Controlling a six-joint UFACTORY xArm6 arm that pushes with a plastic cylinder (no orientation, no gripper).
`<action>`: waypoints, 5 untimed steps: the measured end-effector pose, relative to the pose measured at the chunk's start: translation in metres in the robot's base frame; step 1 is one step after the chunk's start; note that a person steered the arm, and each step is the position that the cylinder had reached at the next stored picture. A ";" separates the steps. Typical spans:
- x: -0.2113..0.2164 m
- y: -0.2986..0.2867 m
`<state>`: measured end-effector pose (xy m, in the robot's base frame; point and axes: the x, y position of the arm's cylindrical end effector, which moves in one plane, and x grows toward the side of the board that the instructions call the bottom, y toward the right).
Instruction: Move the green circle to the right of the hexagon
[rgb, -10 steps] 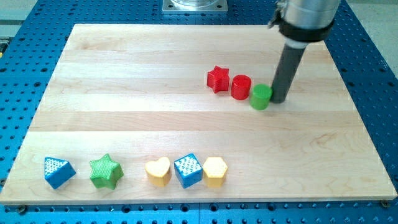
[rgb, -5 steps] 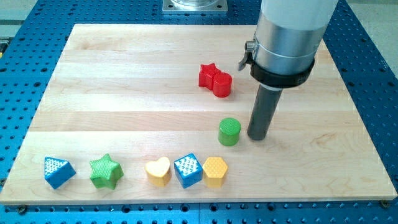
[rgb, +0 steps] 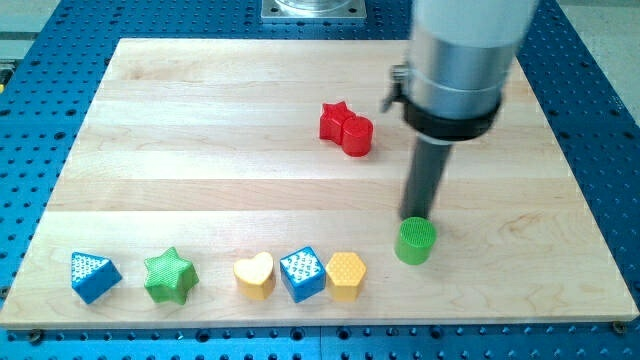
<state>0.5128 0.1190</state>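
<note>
The green circle (rgb: 415, 242) stands on the wooden board (rgb: 200, 150), up and to the right of the yellow hexagon (rgb: 346, 276), with a gap between them. My tip (rgb: 413, 218) sits just above the green circle, at its top edge, touching or nearly touching it. The yellow hexagon is the right end of a row along the view's bottom.
The bottom row, from left: blue triangle (rgb: 94, 276), green star (rgb: 170, 276), yellow heart (rgb: 254, 276), blue cube (rgb: 303, 273). A red star (rgb: 335, 121) and red circle (rgb: 357, 135) touch each other left of the rod. The board's bottom edge lies close below the row.
The green circle has moved down from beside the red circle, then right toward the hexagon's right side. My tip followed it. The red star and red circle shifted left and together.
</note>
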 end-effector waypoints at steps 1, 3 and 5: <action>0.019 -0.001; 0.057 -0.010; 0.064 -0.008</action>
